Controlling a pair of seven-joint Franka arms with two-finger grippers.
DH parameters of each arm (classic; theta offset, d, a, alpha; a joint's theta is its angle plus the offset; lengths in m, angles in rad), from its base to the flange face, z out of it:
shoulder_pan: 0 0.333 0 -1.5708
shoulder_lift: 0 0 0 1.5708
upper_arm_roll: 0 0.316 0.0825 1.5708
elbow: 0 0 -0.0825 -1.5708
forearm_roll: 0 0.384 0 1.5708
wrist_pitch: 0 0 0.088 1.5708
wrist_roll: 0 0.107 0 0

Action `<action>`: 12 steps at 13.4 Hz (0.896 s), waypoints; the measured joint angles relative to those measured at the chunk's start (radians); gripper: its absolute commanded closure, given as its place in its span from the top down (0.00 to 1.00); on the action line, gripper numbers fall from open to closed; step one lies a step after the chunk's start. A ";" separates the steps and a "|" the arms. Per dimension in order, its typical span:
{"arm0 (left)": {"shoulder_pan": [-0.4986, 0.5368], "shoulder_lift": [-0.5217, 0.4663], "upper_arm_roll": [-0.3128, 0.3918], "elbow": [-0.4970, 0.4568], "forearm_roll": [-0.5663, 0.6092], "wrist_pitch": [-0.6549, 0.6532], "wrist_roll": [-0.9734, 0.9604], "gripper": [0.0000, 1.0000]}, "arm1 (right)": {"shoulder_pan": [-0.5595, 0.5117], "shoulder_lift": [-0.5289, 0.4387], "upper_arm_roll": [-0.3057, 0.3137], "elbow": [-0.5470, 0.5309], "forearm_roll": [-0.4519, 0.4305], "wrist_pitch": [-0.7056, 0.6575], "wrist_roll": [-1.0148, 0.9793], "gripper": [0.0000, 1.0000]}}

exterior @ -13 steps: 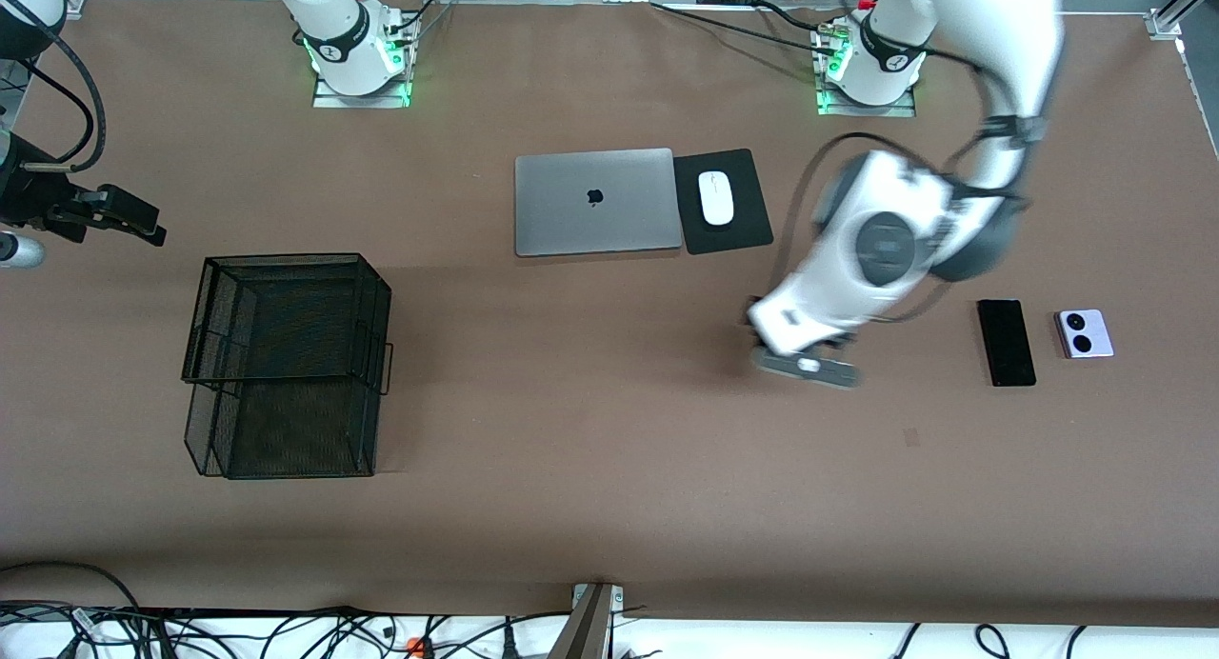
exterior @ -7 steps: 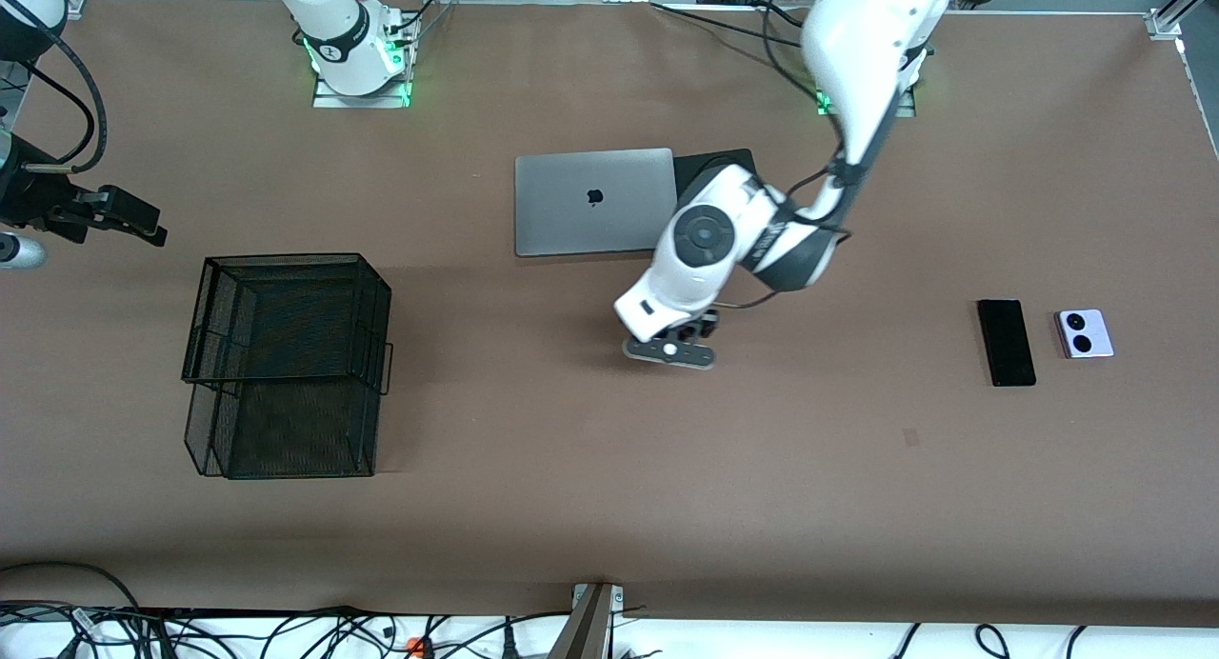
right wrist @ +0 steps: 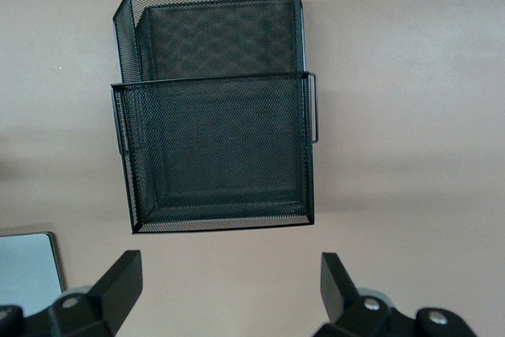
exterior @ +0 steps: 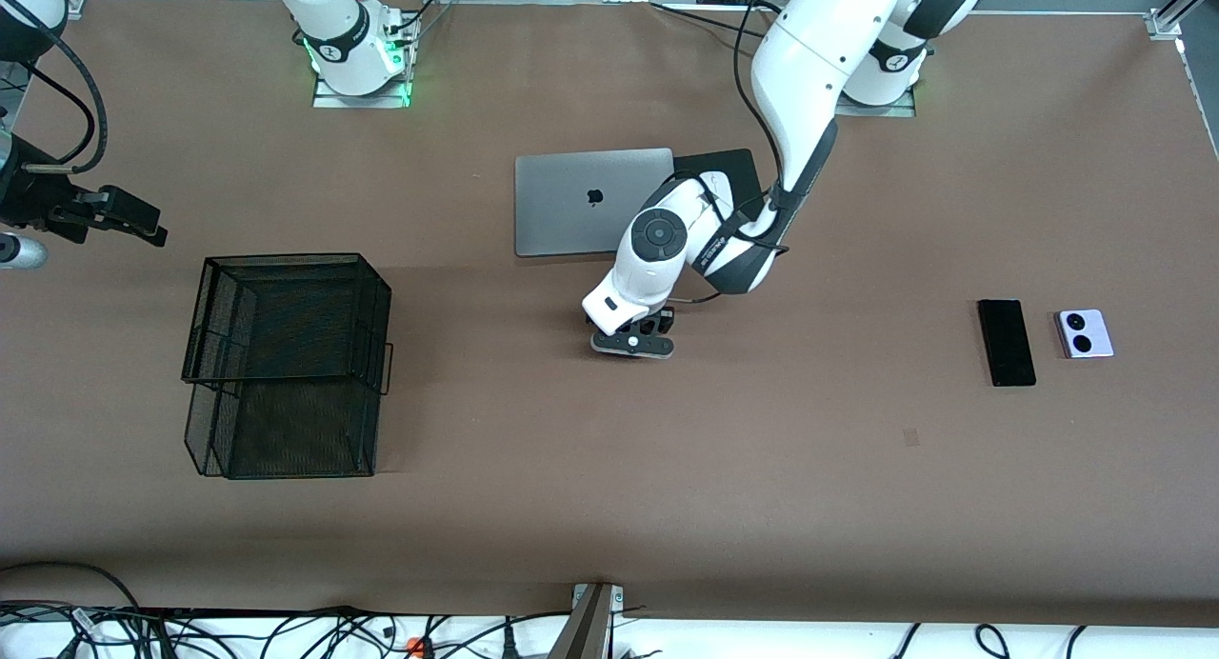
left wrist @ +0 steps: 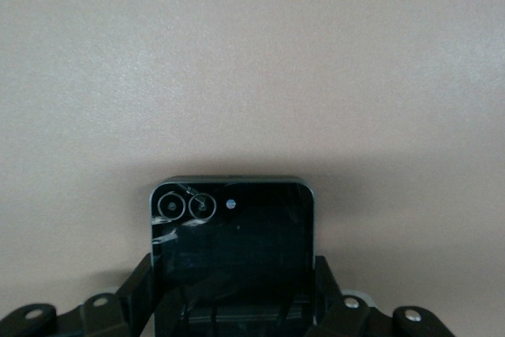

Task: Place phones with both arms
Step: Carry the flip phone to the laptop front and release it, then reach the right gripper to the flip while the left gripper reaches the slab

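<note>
My left gripper (exterior: 632, 341) is shut on the small square black flip phone (left wrist: 233, 234), its two lenses facing the wrist camera. It hangs over bare table near the middle, by the laptop's corner. The long slim black phone (exterior: 1007, 342) lies flat toward the left arm's end of the table, with the lavender-white phone (exterior: 1084, 334) beside it. My right gripper (exterior: 133, 219) waits open and holds nothing, at the right arm's end, above the table beside the black mesh basket (exterior: 286, 364). In the right wrist view the right gripper (right wrist: 230, 266) looks down on the basket (right wrist: 213, 116).
A shut silver laptop (exterior: 581, 202) lies mid-table, and its corner (right wrist: 28, 266) shows in the right wrist view. A black mouse pad (exterior: 729, 164) beside it is partly covered by the left arm. Cables run along the table's near edge.
The left arm has swung from near the two lying phones toward the middle of the table, carrying the black flip phone. The right arm has not moved.
</note>
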 measured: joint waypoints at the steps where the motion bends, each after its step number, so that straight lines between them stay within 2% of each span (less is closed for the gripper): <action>1: 0.000 0.002 0.002 0.004 0.000 0.005 -0.001 1.00 | 0.000 0.000 0.000 0.000 0.000 0.000 0.000 1.00; 4: 0.006 0.001 0.012 0.017 0.000 0.007 -0.003 1.00 | 0.000 0.000 0.000 0.000 0.000 0.000 0.000 1.00; 6: 0.016 -0.016 0.019 0.033 0.000 -0.036 -0.005 1.00 | 0.000 0.000 0.000 0.000 0.000 0.000 0.000 1.00; 8: 0.041 -0.065 0.023 0.055 0.000 -0.155 -0.006 1.00 | 0.000 0.002 0.001 0.000 0.000 0.000 0.000 1.00; 12: 0.156 -0.232 0.035 0.069 0.001 -0.507 -0.005 1.00 | 0.010 0.013 0.009 0.000 0.001 0.001 0.000 1.00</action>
